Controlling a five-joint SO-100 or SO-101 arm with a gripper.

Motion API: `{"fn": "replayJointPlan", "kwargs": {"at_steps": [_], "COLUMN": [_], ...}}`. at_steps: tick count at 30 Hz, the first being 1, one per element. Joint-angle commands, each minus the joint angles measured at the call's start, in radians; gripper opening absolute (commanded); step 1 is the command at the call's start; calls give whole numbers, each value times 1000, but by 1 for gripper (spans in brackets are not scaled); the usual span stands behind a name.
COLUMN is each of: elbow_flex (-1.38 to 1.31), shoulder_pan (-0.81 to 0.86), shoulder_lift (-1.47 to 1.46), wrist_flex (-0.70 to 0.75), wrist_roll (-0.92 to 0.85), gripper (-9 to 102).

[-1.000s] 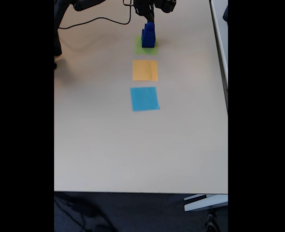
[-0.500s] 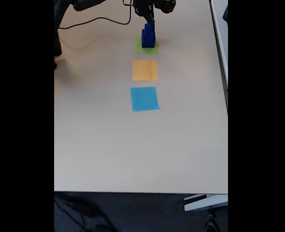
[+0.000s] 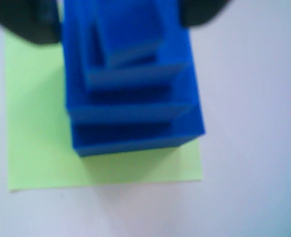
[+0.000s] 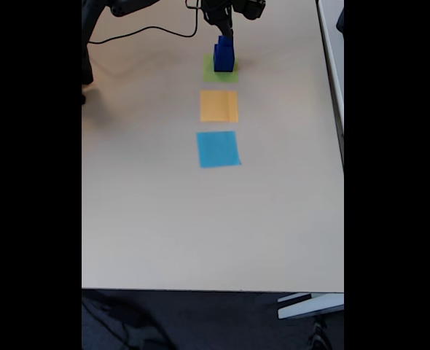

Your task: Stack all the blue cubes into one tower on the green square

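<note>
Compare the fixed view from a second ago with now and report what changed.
Almost nothing. The gripper still hangs at the top of the tower of blue cubes, and the tower still stands on the green square. The jaws have opened a little. The orange square, the light-blue square and the table are as before.

The arm (image 4: pixel 226 11) was black all over, a dark jointed bulk along the top edge of the fixed view. A thin black cable (image 4: pixel 149 30) looped from it across the upper left. In the wrist view the jaws appeared as two blurred black rounded shapes in the top corners; no markings could be made out.
</note>
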Motion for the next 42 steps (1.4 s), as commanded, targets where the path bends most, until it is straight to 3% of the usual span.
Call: {"fn": "replayJointPlan", "kwargs": {"at_steps": [1,42], "elbow_flex": [-52,-69], "shoulder_pan": [5,-5], "shoulder_lift": [11,-11], "wrist_flex": [-12,-14], "wrist_roll": [-23,-28], "gripper": [11,6]}}
